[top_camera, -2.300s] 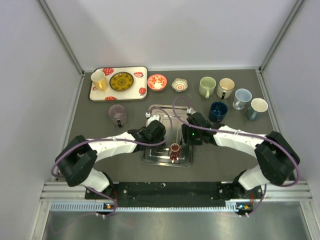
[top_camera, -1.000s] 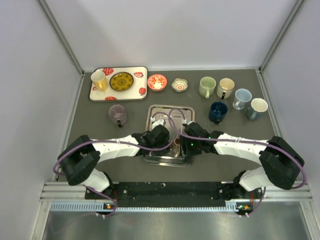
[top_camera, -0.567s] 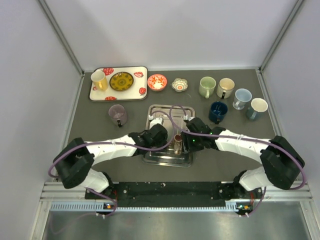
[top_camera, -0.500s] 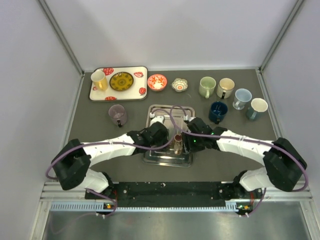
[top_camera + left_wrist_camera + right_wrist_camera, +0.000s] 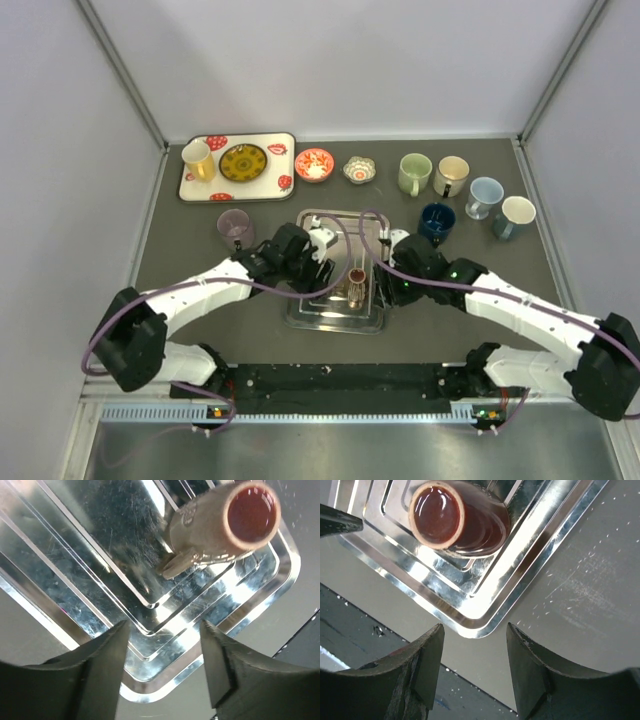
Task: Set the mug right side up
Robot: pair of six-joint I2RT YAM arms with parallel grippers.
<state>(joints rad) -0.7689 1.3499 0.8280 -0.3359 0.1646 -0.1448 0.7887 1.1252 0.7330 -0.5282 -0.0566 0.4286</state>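
My pincer (image 5: 162, 670) gapes empty over the steel tray (image 5: 75, 580). At about two o'clock sits the tan mug (image 5: 205, 532), red-brown base turned toward me, handle jutting toward seven o'clock, apart from my fingers (image 5: 102, 675).

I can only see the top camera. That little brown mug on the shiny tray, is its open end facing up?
Observer: No, it's upside down. Both wrist cameras look down at the base of the small tan ceramic mug, and the recess in it is glossy red.
Operator: Is a tool holding it?
Observer: No. The left tool has its fingers spread apart and empty, and the mug stands beyond their tips.
Operator: What about the other one?
Observer: The right tool is open too, with the mug clear of its fingers.
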